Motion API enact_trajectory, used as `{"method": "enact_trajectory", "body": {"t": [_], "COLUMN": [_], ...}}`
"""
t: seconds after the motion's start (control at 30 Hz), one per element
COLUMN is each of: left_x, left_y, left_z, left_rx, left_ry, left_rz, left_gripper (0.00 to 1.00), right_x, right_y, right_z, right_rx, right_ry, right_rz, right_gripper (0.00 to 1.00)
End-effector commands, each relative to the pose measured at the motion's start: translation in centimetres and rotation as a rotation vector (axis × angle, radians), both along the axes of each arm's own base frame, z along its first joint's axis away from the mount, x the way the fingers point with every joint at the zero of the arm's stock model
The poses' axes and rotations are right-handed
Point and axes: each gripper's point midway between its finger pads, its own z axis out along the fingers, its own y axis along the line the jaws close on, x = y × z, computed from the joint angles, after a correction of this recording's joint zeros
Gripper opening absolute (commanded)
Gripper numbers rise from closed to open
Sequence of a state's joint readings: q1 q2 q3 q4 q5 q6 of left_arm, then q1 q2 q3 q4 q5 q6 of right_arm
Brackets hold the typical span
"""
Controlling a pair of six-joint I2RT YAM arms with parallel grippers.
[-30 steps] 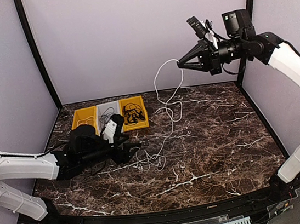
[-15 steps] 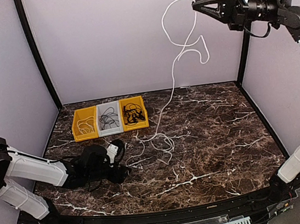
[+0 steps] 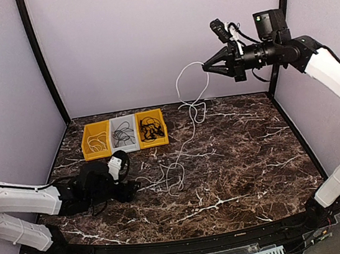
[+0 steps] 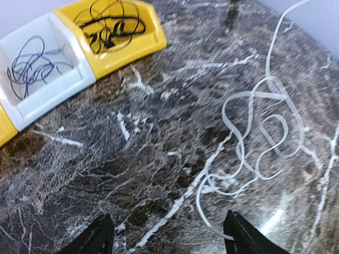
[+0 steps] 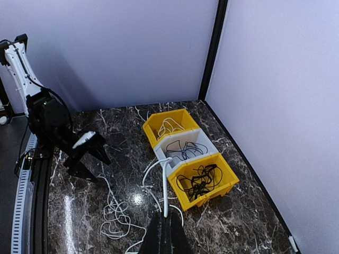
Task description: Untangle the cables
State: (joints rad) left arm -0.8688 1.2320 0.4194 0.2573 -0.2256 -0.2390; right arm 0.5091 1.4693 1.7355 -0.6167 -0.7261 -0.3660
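I have the right gripper raised high at the back right, its tips pinched shut on the white cable partway along. From there the cable hangs in a slack curve and drops to the table, where the rest lies in loose crossing loops near the middle.

The left gripper sits low over the table just left of those loops. Its fingers are spread wide and hold nothing. In its wrist view the cable's loose tail runs down close to one finger, but I see no contact.

The bins at the back left are already filled. The black cable is in the right yellow bin, the grey cable in the white bin, and another white cord in the left yellow bin. So I judge this to be the last cable, and I am in the middle of drawing it out of its own loops.

Several loops cross each other, though I cannot tell whether any is a real knot. Next I think the left gripper has to move onto the tail or a lower loop and close on it. With that end held down, lifting the raised part should pull the crossings open rather than hoist the whole bundle. I would go slowly, because a sharp pull could tighten a crossing.
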Motion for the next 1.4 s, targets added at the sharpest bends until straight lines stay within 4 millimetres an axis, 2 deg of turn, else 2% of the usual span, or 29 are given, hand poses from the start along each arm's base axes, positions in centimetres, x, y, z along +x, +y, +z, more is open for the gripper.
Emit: {"method": "enact_trajectory", "body": {"t": [0.0, 0.13, 0.17, 0.2, 0.23, 0.27, 0.3, 0.33, 0.43, 0.47, 0.5, 0.57, 0.6, 0.63, 0.67, 0.7, 0.73, 0.77, 0.83, 0.9, 1.03, 1.1, 1.2, 1.23, 1.27, 1.3, 1.33, 1.37], "left_x": [-0.8, -1.7, -2.0, -2.8, -3.3, -4.0, -4.4, -4.7, -5.9, -5.7, -5.3, -5.1, -5.1, -5.7, -5.8, -6.6, -7.0, -7.9, -8.5, -8.0, -6.0, -6.1, -7.4, -8.3, -8.0, -9.0, -8.8, -9.7], "left_y": [-1.5, -0.8, -0.7, -0.7, -0.7, -0.7, -0.7, -0.4, 0.1, 0.8, 1.2, 3.0, 3.4, 4.2, 4.5, 5.4, 5.9, 6.9, 7.9, 8.2, 7.2, 7.4, 8.6, 9.7, 9.6, 10.9, 10.5, 11.3], "left_z": [7.7, 17.3, 18.6, 21.1, 22.2, 24.2, 25.2, 27.1, 30.8, 32.5, 33.4, 38.5, 39.5, 42.5, 43.7, 46.6, 48.0, 50.7, 53.4, 54.3, 52.7, 53.0, 55.5, 57.3, 57.9, 59.8, 60.2, 61.7], "left_rx": [-0.227, -0.353, -0.377, -0.417, -0.436, -0.471, -0.487, -0.517, -0.576, -0.583, -0.575, -0.588, -0.566, -0.597, -0.599, -0.637, -0.656, -0.697, -0.722, -0.670, -0.590, -0.619, -0.678, -0.696, -0.691, -0.715, -0.709, -0.728], "left_ry": [-0.175, -0.352, -0.374, -0.420, -0.441, -0.476, -0.491, -0.522, -0.579, -0.604, -0.613, -0.685, -0.705, -0.750, -0.772, -0.816, -0.840, -0.882, -0.915, -0.925, -0.889, -0.902, -0.961, -0.989, -0.987, -1.010, -1.007, -1.024], "left_rz": [-0.093, -0.129, -0.143, -0.182, -0.203, -0.239, -0.250, -0.257, -0.288, -0.256, -0.221, -0.148, -0.137, -0.130, -0.124, -0.118, -0.119, -0.113, -0.099, -0.071, -0.026, -0.017, -0.019, -0.009, -0.002, 0.005, 0.000, -0.007], "left_gripper": [0.75, 0.75, 0.78, 0.81, 0.81, 0.82, 0.82, 0.82, 0.82, 0.83, 0.84, 0.85, 0.85, 0.85, 0.86, 0.86, 0.86, 0.85, 0.85, 0.85, 0.85, 0.85, 0.85, 0.85, 0.85, 0.84, 0.84, 0.84], "right_x": [2.3, 3.3, 3.5, 3.7, 4.0, 4.3, 4.7, 5.1, 6.2, 6.4, 6.6, 6.9, 7.1, 7.3, 7.6, 7.8, 8.0, 8.4, 8.9, 8.8, 9.3, 10.1, 11.3, 11.8, 12.2, 12.8, 13.2, 13.6], "right_y": [-1.0, -1.2, -1.2, -1.3, -1.3, -1.3, -1.4, -1.5, -1.9, -1.9, -1.9, -1.9, -1.9, -2.0, -2.1, -2.3, -2.5, -2.8, -3.3, -3.4, -3.8, -4.6, -6.1, -6.9, -7.3, -8.1, -8.5, -9.2], "right_z": [-2.7, -7.2, -8.0, -9.0, -9.9, -10.7, -11.4, -12.1, -13.9, -14.6, -15.3, -16.4, -16.9, -17.5, -18.1, -18.6, -19.2, -19.8, -20.8, -21.2, -21.1, -22.4, -24.9, -25.8, -26.6, -27.3, -28.0, -28.9], "right_rx": [-0.045, -0.084, -0.087, -0.094, -0.104, -0.114, -0.124, -0.133, -0.156, -0.166, -0.177, -0.195, -0.203, -0.213, -0.226, -0.238, -0.253, -0.269, -0.289, -0.291, -0.301, -0.345, -0.404, -0.416, -0.424, -0.424, -0.428, -0.437], "right_ry": [-0.060, 0.003, 0.018, 0.035, 0.051, 0.065, 0.078, 0.090, 0.125, 0.137, 0.149, 0.170, 0.177, 0.185, 0.190, 0.195, 0.194, 0.189, 0.195, 0.210, 0.190, 0.179, 0.199, 0.210, 0.222, 0.237, 0.254, 0.272], "right_rz": [-0.103, -0.127, -0.135, -0.142, -0.149, -0.159, -0.166, -0.176, -0.193, -0.195, -0.196, -0.200, -0.206, -0.213, -0.227, -0.240, -0.253, -0.272, -0.294, -0.288, -0.321, -0.368, -0.413, -0.430, -0.441, -0.462, -0.477, -0.493], "right_gripper": [0.00, 0.00, 0.00, 0.00, 0.00, 0.00, 0.00, 0.00, 0.00, 0.00, 0.00, 0.00, 0.00, 0.00, 0.00, 0.00, 0.00, 0.00, 0.00, 0.00, 0.00, 0.00, 0.00, 0.00, 0.00, 0.00, 0.00, 0.00]}}
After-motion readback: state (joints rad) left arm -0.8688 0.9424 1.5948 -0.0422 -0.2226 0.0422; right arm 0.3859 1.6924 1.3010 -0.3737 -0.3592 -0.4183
